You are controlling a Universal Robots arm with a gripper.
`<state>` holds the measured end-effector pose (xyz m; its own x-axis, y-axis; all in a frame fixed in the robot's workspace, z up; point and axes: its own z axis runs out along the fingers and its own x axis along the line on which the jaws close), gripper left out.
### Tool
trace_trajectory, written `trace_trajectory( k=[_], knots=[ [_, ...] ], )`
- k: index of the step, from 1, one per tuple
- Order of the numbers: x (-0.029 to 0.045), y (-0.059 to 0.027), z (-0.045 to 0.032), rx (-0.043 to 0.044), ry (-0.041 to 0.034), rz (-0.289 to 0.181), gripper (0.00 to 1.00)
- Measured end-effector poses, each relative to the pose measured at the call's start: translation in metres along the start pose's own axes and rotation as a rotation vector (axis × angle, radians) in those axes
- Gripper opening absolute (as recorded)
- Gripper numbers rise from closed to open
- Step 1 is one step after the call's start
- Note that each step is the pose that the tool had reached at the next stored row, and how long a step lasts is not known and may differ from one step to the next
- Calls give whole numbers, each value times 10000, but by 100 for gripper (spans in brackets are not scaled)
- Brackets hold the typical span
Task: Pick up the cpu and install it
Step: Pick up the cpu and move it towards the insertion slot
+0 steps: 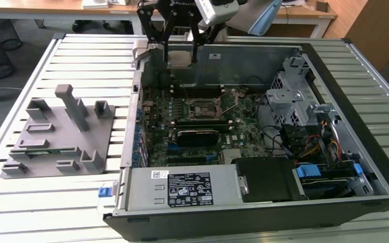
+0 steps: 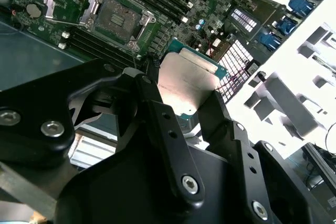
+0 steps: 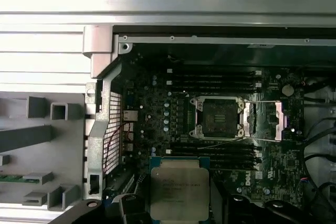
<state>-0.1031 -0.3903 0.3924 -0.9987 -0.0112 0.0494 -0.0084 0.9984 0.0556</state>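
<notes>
Slatted table (image 1: 79, 66); claw (image 1: 180, 56) aloft around cpu (image 3: 179, 188)

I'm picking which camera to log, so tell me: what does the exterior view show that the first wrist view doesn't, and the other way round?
The exterior view adds the power supply and the drive cage at the case's other end. The first wrist view adds the mesh vent in the case wall, seen close up. Both share the cpu clamped in the gripper, the open socket and the grey fixture tray.
</notes>
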Motion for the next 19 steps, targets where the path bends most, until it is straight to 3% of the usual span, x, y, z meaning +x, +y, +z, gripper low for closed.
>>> trace_trajectory(
  k=[19],
  knots=[
    [-249,28,0,0,0,1,54]
  ],
)
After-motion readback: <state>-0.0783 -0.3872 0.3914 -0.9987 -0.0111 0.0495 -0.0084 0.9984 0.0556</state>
